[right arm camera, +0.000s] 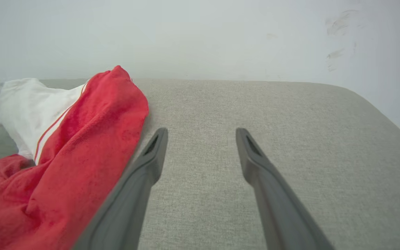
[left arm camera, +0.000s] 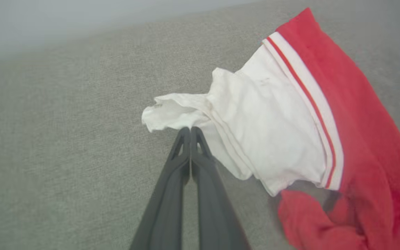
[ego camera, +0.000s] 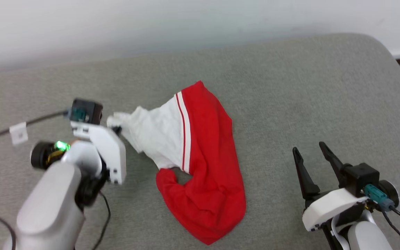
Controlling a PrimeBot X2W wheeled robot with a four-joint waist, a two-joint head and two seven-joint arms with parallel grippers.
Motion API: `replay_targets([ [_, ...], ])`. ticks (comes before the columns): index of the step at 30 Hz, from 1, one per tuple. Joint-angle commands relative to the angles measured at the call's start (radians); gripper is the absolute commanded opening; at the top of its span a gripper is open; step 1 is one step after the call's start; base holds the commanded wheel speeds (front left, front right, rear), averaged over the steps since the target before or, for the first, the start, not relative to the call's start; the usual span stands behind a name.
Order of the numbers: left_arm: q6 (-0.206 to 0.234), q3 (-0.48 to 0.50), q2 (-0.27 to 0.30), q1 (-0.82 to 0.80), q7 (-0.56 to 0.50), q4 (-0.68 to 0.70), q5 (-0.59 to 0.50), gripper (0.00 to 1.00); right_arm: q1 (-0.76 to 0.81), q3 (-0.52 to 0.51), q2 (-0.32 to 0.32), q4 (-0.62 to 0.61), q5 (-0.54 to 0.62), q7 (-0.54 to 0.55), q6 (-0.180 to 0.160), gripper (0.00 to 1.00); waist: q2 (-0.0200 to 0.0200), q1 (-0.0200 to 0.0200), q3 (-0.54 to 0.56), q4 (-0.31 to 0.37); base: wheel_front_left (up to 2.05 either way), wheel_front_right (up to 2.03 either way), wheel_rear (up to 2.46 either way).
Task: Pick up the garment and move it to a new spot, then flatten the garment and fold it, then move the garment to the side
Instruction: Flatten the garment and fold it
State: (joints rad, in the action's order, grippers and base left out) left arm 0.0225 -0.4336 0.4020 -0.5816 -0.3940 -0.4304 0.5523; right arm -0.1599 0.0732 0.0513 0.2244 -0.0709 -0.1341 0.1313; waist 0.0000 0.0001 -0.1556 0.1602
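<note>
Head view, one garment (ego camera: 207,156), left claw (ego camera: 116,129) pinching, right claw (ego camera: 308,147) spread

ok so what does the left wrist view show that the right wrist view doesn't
Left wrist, not right wrist: the left gripper up close, fingers shut together, tips pinching the bunched white sleeve end of the garment. Right wrist, not left wrist: the right gripper open over the grey table top, and scuff marks on the pale wall. Both: the garment's red body, white sleeve and striped trim, lying on that table top.
</note>
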Motion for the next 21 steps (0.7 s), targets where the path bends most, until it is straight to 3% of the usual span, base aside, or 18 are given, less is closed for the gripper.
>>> replay_targets([
  [1, 0.031, 0.013, 0.015, 0.09, 0.01, 0.061, 0.013, 0.0, 0.023, -0.008, -0.001, -0.015, 0.008, 0.01, -0.001, 1.0, 0.0, -0.0001, 0.057, -0.042, 0.0, 0.0, 0.0],
  [2, 0.031, 0.013, 0.015, 0.09, 0.01, 0.061, 0.013, 0.0, 0.023, -0.008, -0.001, -0.015, 0.008, 0.01, -0.001, 1.0, 0.0, -0.0001, 0.057, -0.042, 0.0, 0.0, 0.0],
  [9, 0.158, 0.058, 0.014, 0.437, 0.016, 0.247, 0.09, 0.0, 0.088, -0.022, -0.001, -0.06, 0.021, 0.053, -0.001, 1.0, 0.0, -0.0001, 0.114, -0.071, 0.0, 0.0, 0.0],
  [16, 0.226, 0.1, -0.038, 0.654, 0.062, 0.258, 0.167, 0.0, 0.126, -0.012, 0.007, -0.095, 0.021, 0.083, -0.001, 1.0, 0.0, -0.0001, 0.139, -0.065, 0.0, 0.0, 0.0],
  [17, 0.229, 0.103, -0.05, 0.663, 0.077, 0.258, 0.174, 0.25, 0.13, -0.012, 0.009, -0.098, 0.02, 0.088, -0.001, 1.0, 0.0, -0.0001, 0.143, -0.065, 0.0, 0.0, 0.0],
  [18, 0.232, 0.106, -0.06, 0.671, 0.095, 0.259, 0.174, 0.71, 0.135, -0.012, 0.01, -0.101, 0.019, 0.091, -0.001, 1.0, 0.0, -0.0001, 0.149, -0.066, 0.0, 0.0, 0.0],
  [19, 0.233, 0.111, -0.067, 0.673, 0.12, 0.265, 0.172, 1.0, 0.141, -0.011, 0.011, -0.105, 0.018, 0.094, -0.001, 1.0, 0.0, -0.0001, 0.153, -0.066, 0.0, 0.0, 0.0],
  [21, 0.237, 0.124, -0.069, 0.657, 0.185, 0.277, 0.145, 1.0, 0.147, -0.009, 0.014, -0.111, 0.018, 0.101, -0.001, 1.0, 0.0, -0.0001, 0.161, -0.065, 0.0, 0.0, 0.0],
])
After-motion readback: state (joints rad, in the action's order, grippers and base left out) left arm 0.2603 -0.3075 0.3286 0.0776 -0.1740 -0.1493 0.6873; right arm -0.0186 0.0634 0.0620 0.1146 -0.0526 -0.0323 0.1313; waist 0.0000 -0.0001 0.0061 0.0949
